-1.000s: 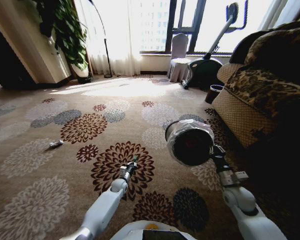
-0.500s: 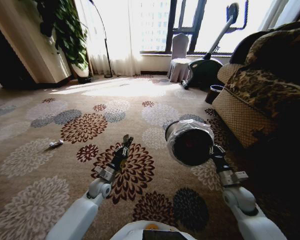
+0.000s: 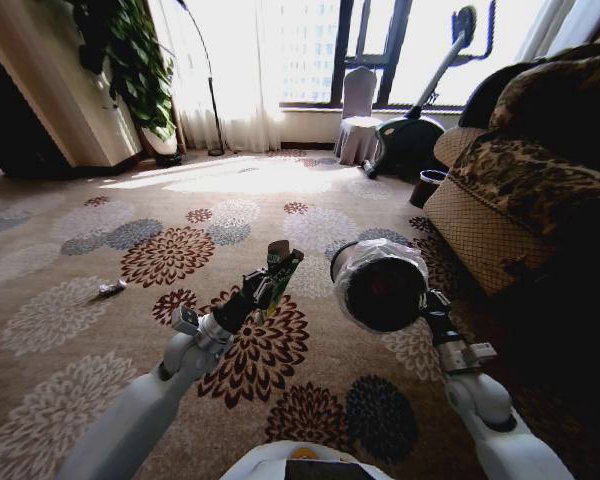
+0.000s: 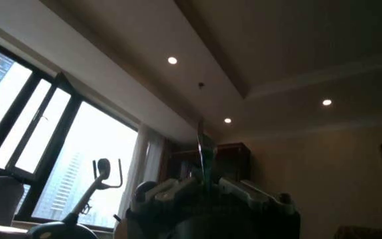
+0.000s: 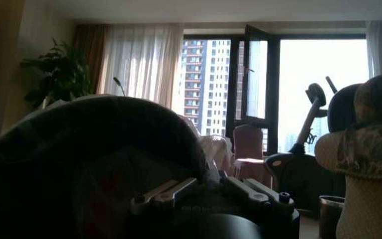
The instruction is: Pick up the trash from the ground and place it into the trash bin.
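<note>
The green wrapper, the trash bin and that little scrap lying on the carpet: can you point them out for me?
green wrapper (image 3: 280,270): head view, its middle, above the left claw.
trash bin (image 3: 382,287): head view, its dark inside wall.
small scrap (image 3: 112,288): head view, its middle, on the carpet.

We see a shiny clear plastic liner (image 3: 378,262) round the black trash bin (image 3: 383,290), a glossy green wrapper (image 3: 279,268), and matt woven floral carpet (image 3: 160,250).
</note>
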You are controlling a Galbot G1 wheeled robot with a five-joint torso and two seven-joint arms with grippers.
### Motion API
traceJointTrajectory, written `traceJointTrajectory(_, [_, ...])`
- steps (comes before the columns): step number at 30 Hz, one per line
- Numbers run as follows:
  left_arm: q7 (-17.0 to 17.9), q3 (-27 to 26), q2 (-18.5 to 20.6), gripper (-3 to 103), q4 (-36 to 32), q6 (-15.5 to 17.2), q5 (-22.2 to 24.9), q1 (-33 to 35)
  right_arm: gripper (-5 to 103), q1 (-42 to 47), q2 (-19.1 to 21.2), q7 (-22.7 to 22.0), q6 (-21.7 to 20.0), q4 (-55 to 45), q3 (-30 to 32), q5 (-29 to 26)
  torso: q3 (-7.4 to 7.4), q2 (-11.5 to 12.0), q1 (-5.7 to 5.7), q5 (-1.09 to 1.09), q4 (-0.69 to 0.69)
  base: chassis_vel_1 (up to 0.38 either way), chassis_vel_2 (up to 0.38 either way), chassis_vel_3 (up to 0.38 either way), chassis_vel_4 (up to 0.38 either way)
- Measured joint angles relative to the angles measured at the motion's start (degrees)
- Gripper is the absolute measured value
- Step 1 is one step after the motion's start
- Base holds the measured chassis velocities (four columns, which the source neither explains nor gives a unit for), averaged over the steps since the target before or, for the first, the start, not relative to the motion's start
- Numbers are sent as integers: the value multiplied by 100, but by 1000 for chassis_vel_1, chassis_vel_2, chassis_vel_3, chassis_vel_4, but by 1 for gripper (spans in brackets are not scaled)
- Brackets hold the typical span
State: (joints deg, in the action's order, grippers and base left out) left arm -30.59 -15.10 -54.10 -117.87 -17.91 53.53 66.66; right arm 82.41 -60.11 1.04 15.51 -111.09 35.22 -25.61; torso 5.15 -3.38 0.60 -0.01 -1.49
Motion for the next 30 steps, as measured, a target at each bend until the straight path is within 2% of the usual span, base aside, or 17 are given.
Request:
traceJointTrajectory(5, [136, 28, -31, 0, 27, -22, -179, -191, 0, 0, 0, 0, 0, 0, 0, 0, 0, 0, 0, 1, 0, 0, 0, 0, 0])
traceJointTrajectory(7, [171, 124, 35, 0, -71, -19, -490, -587, 0, 0, 0, 0, 0, 0, 0, 0, 0, 0, 0, 2, 3, 0, 0, 0, 0])
traceJointTrajectory(14, [186, 118, 88, 0, -242, 12, -541, -625, 0, 2, 36, -6, -50, -22, -63, 9, 0, 0, 0, 1, 1, 0, 0, 0, 0])
traceJointTrajectory(16, [186, 117, 87, 0, -253, 12, -543, -604, 0, 12, 111, -14, -176, -82, -179, 29, 0, 0, 0, 1, 3, 0, 0, 0, 0])
traceJointTrajectory(21, [189, 129, 122, 0, -346, 28, -537, -621, 0, 130, 686, 14, -1208, -524, -1198, 240, 1, 0, 1, 3, -3, 0, 0, 0, 0])
traceJointTrajectory(27, [191, 84, 240, 0, -516, 51, -486, -623, 0, 134, 729, 3, -1275, -567, -1260, 259, 0, -1, 1, 2, 3, 0, 0, 0, 0])
traceJointTrajectory(29, [191, 52, 264, 0, -595, 61, -454, -602, 0, 57, 813, -2, -1324, -576, -1342, 188, -1, -1, 1, 3, 6, 0, 0, 0, 0])
traceJointTrajectory(30, [190, 34, 283, 0, -657, 71, -423, -591, 0, -143, 1001, -2, -1408, -607, -1499, -16, -1, -1, 1, 2, 7, 0, 0, 0, 0])
